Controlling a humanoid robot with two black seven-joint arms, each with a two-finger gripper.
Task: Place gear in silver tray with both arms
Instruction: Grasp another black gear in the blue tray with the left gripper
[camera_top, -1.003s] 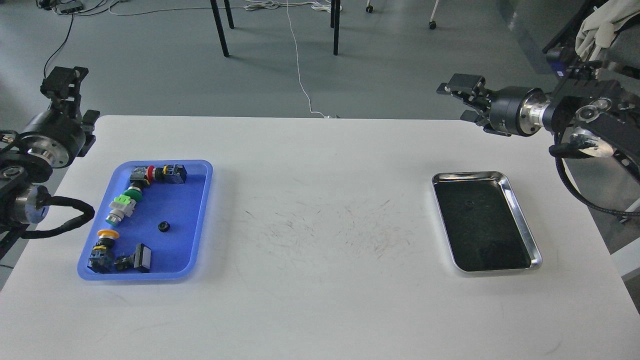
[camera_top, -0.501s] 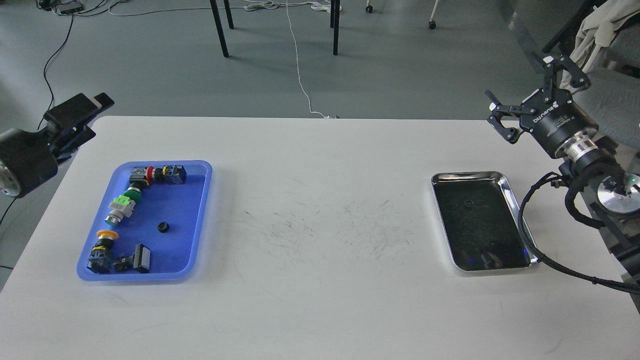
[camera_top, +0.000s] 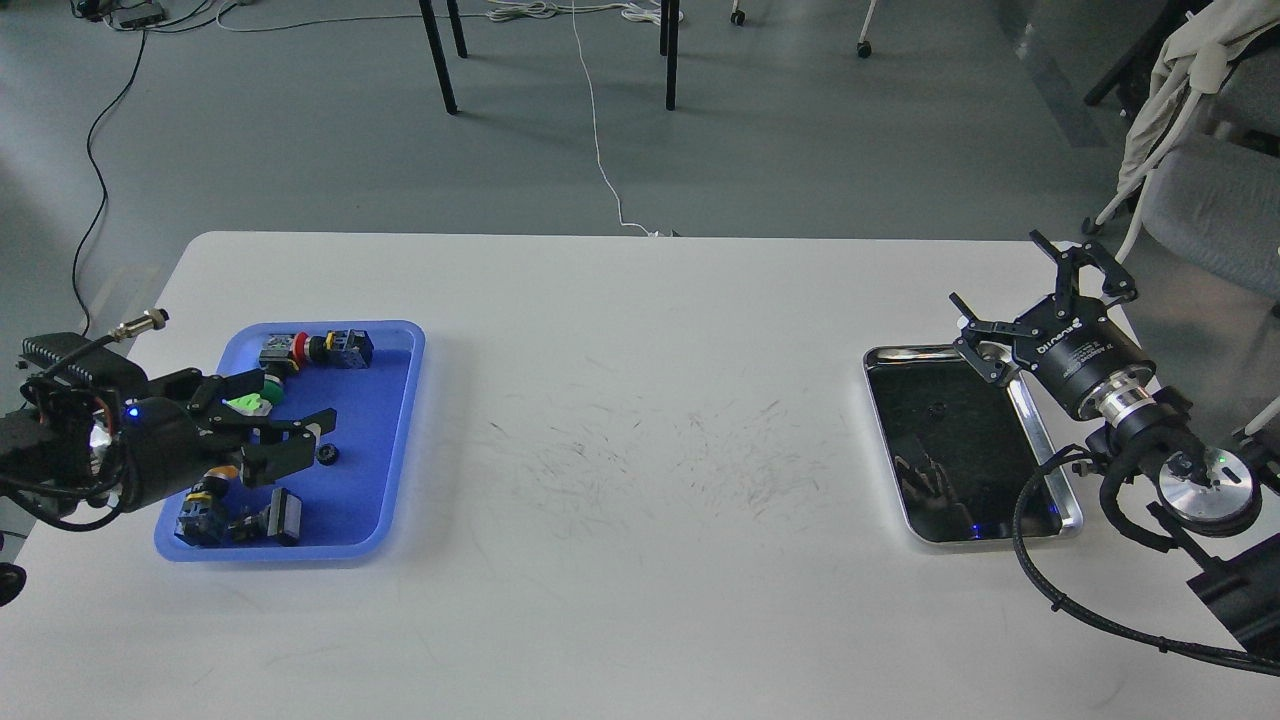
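The gear (camera_top: 326, 455) is a small black ring on the floor of the blue tray (camera_top: 404, 400) at the left. My left gripper (camera_top: 285, 420) is open and reaches in from the left over that tray, its lower finger just left of the gear, not touching it as far as I can see. The silver tray (camera_top: 1052, 460) lies at the right, with a small dark round spot (camera_top: 937, 408) on its floor. My right gripper (camera_top: 1040, 305) is open and empty, above the silver tray's far right corner.
Several push-button switches with red, green and yellow caps (camera_top: 318, 348) lie along the blue tray's left side, partly hidden by my left gripper. The white table (camera_top: 640, 400) has scuff marks in the middle. A chair (camera_top: 1200, 190) stands off the right edge.
Both arms have come down from the table's far corners. The left gripper moved in over the blue tray beside the gear. The right gripper dropped to the silver tray's far right corner.
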